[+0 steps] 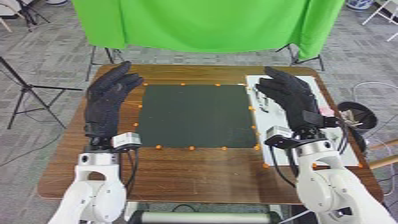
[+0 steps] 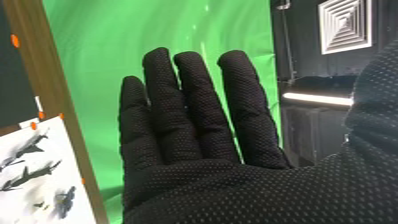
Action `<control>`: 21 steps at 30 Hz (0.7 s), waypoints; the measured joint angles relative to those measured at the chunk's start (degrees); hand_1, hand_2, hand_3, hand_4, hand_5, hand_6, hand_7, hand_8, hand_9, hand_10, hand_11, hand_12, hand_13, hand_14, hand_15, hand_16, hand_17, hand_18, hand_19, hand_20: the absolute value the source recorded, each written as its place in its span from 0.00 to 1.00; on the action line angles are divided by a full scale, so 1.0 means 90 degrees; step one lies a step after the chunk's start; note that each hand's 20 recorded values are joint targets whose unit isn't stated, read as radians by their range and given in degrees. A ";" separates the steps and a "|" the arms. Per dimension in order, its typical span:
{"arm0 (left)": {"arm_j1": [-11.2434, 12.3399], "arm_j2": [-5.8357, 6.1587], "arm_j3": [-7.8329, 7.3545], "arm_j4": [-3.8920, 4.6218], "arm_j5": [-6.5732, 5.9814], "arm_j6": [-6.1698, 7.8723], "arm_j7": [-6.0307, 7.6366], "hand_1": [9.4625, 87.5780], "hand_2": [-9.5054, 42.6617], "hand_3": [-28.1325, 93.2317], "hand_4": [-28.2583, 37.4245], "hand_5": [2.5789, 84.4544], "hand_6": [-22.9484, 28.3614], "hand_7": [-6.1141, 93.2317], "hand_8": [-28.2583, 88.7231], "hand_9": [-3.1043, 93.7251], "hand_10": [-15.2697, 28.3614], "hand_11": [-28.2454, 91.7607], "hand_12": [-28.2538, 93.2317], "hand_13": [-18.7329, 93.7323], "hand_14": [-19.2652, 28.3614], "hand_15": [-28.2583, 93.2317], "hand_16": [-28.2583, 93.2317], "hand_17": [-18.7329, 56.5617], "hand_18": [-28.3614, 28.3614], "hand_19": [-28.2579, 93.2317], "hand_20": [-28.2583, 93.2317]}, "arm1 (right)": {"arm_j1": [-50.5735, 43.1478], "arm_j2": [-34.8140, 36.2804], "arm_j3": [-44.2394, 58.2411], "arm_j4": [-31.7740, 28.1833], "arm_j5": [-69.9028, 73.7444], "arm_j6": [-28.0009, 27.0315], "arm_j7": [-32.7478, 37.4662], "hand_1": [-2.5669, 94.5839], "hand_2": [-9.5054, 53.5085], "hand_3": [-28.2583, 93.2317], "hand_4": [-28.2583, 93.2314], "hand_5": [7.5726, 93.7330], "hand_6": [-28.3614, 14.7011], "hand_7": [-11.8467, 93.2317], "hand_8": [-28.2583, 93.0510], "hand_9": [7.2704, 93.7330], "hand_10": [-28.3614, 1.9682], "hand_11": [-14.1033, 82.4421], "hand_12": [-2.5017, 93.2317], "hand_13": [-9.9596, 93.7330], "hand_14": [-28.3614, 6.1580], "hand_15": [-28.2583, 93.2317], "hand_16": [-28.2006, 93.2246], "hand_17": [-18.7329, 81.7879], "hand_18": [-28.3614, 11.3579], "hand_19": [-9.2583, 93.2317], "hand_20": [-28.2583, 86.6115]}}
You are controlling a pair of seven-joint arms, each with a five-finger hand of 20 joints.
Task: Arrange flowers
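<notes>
Looks down on a brown table [image 1: 178, 175], with a dark mat [image 1: 195, 115] mid-table and a white board [image 1: 268, 117] along the right. Holds the left hand [image 1: 105, 102] and right hand [image 1: 289, 92] raised, the right one open and straight-fingered — over the left side and the board. Has dark flower sprigs [image 2: 31, 173] lying on the board.

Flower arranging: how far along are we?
Done: no visible progress; dark, sprig-like pieces lie loose on the white rectangular board. In hand: nothing; the black-gloved left robot hand and black-gloved right robot hand are both raised, the right one open. Remaining: apparently all the arranging, probably starting with picking up a piece.
</notes>
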 measured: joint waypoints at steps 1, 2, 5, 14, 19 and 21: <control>0.0000 0.0000 -0.0001 0.0000 0.0000 -0.0003 -0.0005 0.34 0.04 0.77 0.19 0.58 0.49 0.22 0.18 0.55 0.67 0.43 0.34 0.55 0.76 0.45 0.22 0.50 0.73 0.32 0.44 | 0.0000 0.0001 0.0000 0.0000 0.0000 0.0000 0.0000 0.19 0.04 0.87 0.07 0.51 0.63 0.25 0.16 0.56 0.46 0.22 0.19 0.53 0.40 0.35 0.39 0.44 0.37 0.15 0.54; -0.0001 0.0000 -0.0003 0.0000 0.0000 -0.0006 -0.0009 0.34 0.04 0.77 0.19 0.58 0.49 0.22 0.18 0.55 0.67 0.43 0.34 0.55 0.76 0.45 0.22 0.50 0.73 0.32 0.44 | 0.0000 0.0002 0.0000 0.0000 0.0000 0.0000 0.0000 0.19 0.04 0.87 0.07 0.51 0.64 0.25 0.16 0.56 0.46 0.22 0.19 0.53 0.40 0.35 0.39 0.44 0.37 0.15 0.54; -0.0001 0.0000 -0.0014 0.0001 -0.0003 -0.0007 -0.0012 0.34 0.04 0.77 0.19 0.58 0.49 0.22 0.18 0.55 0.67 0.43 0.34 0.55 0.76 0.45 0.22 0.50 0.73 0.32 0.44 | 0.0000 0.0002 0.0000 0.0000 0.0000 0.0000 0.0000 0.19 0.04 0.87 0.07 0.51 0.64 0.26 0.16 0.56 0.46 0.22 0.19 0.53 0.40 0.35 0.39 0.44 0.37 0.15 0.54; 0.0018 0.0002 -0.0051 0.0001 -0.0008 -0.0006 -0.0019 0.34 0.04 0.77 0.19 0.58 0.49 0.22 0.18 0.55 0.67 0.43 0.34 0.55 0.76 0.45 0.23 0.50 0.73 0.32 0.44 | -0.0011 0.0012 0.0000 -0.0029 -0.0074 0.0038 0.0064 0.23 0.00 0.85 0.08 0.51 0.61 0.25 0.16 0.58 0.44 0.24 0.20 0.64 0.42 0.39 0.43 0.49 0.32 0.42 0.62; 0.0191 0.0069 -0.0202 -0.0075 0.0015 0.0005 -0.0117 0.34 0.04 0.77 0.19 0.58 0.49 0.22 0.18 0.55 0.67 0.43 0.34 0.56 0.76 0.45 0.23 0.50 0.74 0.34 0.45 | -0.0083 0.0124 -0.0020 -0.0469 -0.1602 0.0732 0.1234 0.26 0.00 0.81 0.07 0.55 0.58 0.26 0.17 0.66 0.41 0.32 0.23 0.74 0.47 0.50 0.43 0.52 0.25 0.63 0.64; 0.0316 0.0111 -0.0323 -0.0123 0.0016 0.0015 -0.0169 0.34 0.04 0.77 0.19 0.58 0.49 0.22 0.18 0.55 0.67 0.43 0.34 0.56 0.76 0.46 0.23 0.50 0.74 0.34 0.45 | -0.0118 0.0229 -0.0035 -0.0749 -0.2557 0.1032 0.2109 0.28 0.00 0.79 0.05 0.58 0.57 0.27 0.17 0.67 0.41 0.35 0.25 0.77 0.49 0.54 0.43 0.53 0.22 0.70 0.65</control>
